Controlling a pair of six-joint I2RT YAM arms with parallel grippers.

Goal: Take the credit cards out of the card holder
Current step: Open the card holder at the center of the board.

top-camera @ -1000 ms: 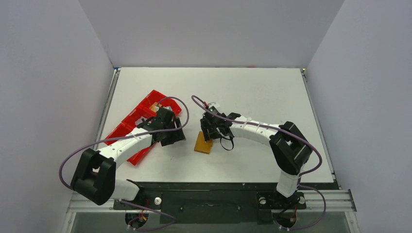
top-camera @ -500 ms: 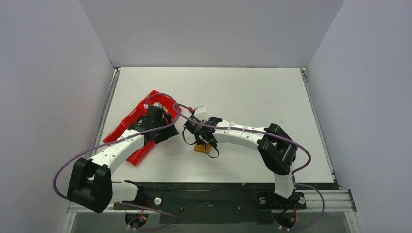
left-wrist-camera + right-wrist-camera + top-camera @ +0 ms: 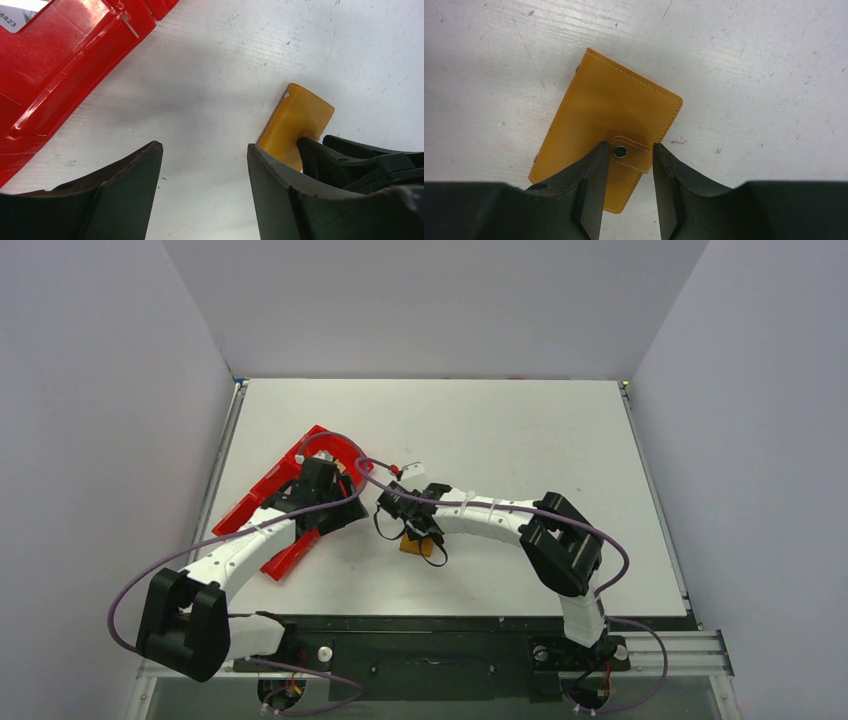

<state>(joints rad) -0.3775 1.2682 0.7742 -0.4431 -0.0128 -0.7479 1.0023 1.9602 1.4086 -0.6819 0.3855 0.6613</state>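
The tan card holder (image 3: 609, 125) lies flat and snapped closed on the table (image 3: 749, 75), near its middle. The right gripper (image 3: 629, 151) stands over it, jaws narrow on either side of the snap tab; whether they pinch it I cannot tell. Just beside it, the left gripper (image 3: 204, 147) hangs partly open above bare table, between the holder and the red tray (image 3: 65, 65).

The top camera looks down from high above and behind the arm bases, far from the card holder (image 3: 416, 545). Both wrist cameras face down close to it: the right directly over it, the left just beside. All 3 views share it.
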